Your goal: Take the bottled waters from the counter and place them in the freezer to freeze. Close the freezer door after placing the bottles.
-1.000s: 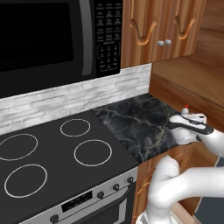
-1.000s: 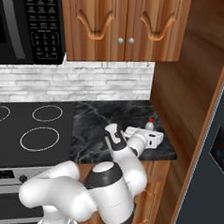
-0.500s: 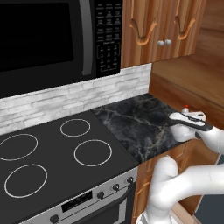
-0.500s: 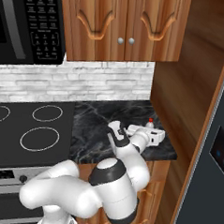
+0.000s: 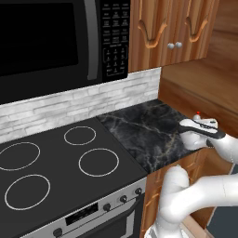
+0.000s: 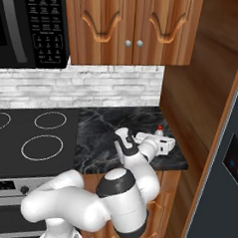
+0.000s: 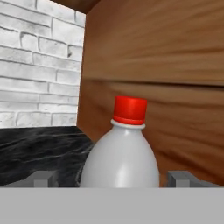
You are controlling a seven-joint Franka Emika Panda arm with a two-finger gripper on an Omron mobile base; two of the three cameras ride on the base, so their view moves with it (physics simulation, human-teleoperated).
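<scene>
My pincer (image 7: 112, 178) stands wide, straddling the red-capped bottle (image 7: 122, 153) (light, smooth, slippery plastic); cap at twelve o'clock, I would grip the stiffer body.

No legible text; microwave keypad (image 5: 114, 46) markings too small to read.

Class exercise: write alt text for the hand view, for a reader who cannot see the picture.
A whitish bottle with a red cap stands close up between the two open fingers of the gripper, one on each side. It rests on a black marble counter, in the corner where a white brick wall meets a wooden side panel.
</scene>
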